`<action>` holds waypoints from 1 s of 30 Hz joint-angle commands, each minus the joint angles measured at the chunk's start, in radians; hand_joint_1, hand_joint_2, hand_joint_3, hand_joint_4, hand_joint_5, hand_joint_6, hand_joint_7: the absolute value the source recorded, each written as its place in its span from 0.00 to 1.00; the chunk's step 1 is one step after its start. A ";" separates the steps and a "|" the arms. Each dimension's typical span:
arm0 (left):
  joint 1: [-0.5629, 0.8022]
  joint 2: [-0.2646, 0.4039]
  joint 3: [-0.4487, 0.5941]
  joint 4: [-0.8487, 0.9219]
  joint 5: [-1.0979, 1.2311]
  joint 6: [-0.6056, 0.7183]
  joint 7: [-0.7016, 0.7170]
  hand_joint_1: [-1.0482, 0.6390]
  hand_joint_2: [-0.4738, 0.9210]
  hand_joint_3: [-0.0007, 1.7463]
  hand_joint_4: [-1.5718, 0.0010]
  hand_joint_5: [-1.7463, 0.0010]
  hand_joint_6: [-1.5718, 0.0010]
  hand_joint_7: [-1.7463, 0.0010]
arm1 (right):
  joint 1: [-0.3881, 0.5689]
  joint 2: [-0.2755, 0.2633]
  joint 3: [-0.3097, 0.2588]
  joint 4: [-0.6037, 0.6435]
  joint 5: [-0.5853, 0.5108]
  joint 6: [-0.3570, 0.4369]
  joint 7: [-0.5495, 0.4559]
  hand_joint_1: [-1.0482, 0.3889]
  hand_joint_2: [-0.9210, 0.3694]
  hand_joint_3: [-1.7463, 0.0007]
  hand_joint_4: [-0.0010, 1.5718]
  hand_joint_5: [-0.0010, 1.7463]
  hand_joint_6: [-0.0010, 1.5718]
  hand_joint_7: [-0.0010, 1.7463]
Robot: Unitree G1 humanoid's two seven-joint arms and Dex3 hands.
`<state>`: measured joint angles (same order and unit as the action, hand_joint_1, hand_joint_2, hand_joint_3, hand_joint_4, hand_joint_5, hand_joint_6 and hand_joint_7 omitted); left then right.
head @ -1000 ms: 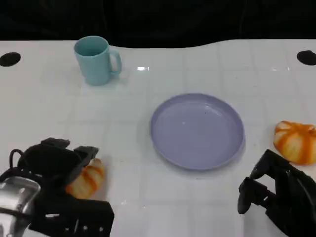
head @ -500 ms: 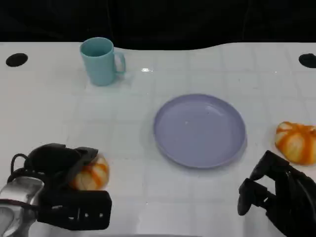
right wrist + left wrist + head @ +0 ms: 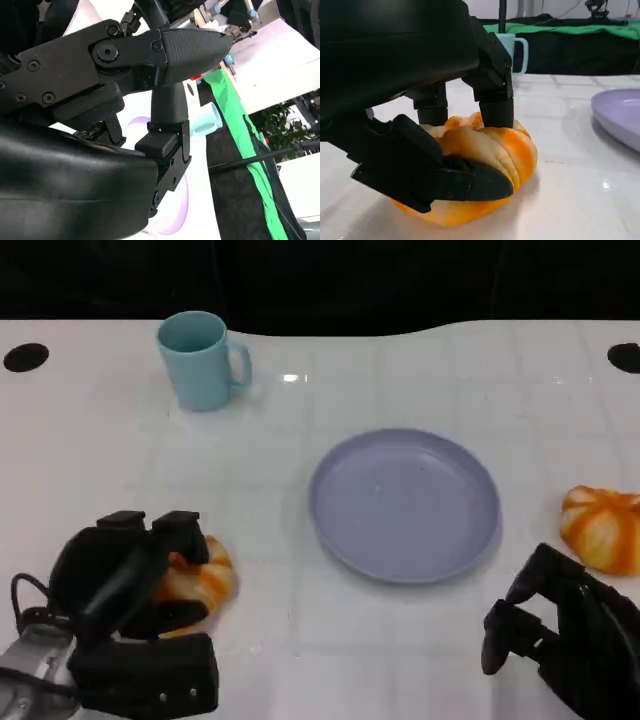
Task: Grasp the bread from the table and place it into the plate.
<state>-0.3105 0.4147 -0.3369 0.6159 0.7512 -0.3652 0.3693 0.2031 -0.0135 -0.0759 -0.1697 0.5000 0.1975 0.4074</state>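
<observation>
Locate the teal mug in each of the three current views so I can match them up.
Head view: teal mug stands upper left on the table, far from both hands.
Left wrist view: behind the left robot hand, top centre, handle showing.
Right wrist view: right of centre, behind the right robot hand.
Shared landmark: purple plate.

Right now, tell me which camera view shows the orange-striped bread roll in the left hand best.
The left wrist view: the orange-striped bread roll sits close up on the white table, with the left hand's fingers closed over it. The head view shows it partly hidden behind that hand. In the right wrist view I cannot make it out.
</observation>
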 commanded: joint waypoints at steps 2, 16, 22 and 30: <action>-0.051 -0.011 0.053 0.003 -0.125 -0.034 -0.053 0.51 0.72 0.62 0.45 0.00 0.56 0.00 | -0.006 -0.012 -0.012 0.025 0.000 -0.019 0.013 0.32 0.00 0.80 0.47 1.00 0.40 0.89; -0.122 -0.083 0.093 -0.106 -0.239 0.050 -0.189 0.50 0.60 0.78 0.44 0.00 0.54 0.00 | -0.017 -0.017 -0.023 0.050 0.002 -0.017 0.027 0.32 0.00 0.79 0.48 1.00 0.37 0.92; -0.194 -0.129 0.068 -0.060 -0.214 0.019 -0.167 0.51 0.60 0.79 0.45 0.00 0.54 0.00 | -0.017 -0.021 -0.024 0.051 0.005 -0.014 0.032 0.33 0.00 0.79 0.47 1.00 0.37 0.92; -0.323 -0.210 0.011 0.086 -0.163 -0.042 -0.103 0.50 0.58 0.81 0.42 0.00 0.54 0.00 | -0.014 -0.025 -0.022 0.046 0.003 -0.009 0.027 0.32 0.00 0.79 0.47 1.00 0.37 0.93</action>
<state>-0.5818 0.2160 -0.3081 0.6631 0.5700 -0.3917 0.2394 0.1876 -0.0257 -0.0842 -0.1226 0.4992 0.1919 0.4346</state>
